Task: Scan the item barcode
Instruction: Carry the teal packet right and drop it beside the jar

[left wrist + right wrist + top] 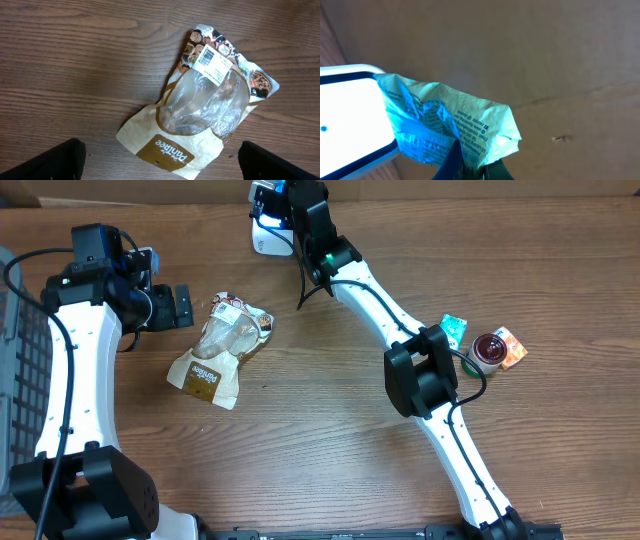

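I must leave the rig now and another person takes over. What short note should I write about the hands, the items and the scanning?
Left hand: open, holding nothing, beside the Pantree bag, which lies flat on the table with its white label up.
Right hand: shut on a crumpled green packet, held at the lit scanner at the far edge.
Done: this packet is picked up and at the scanner; whether it was read cannot be seen.
Left: the Pantree bag, and on the right side a small green packet, a small jar and an orange packet.
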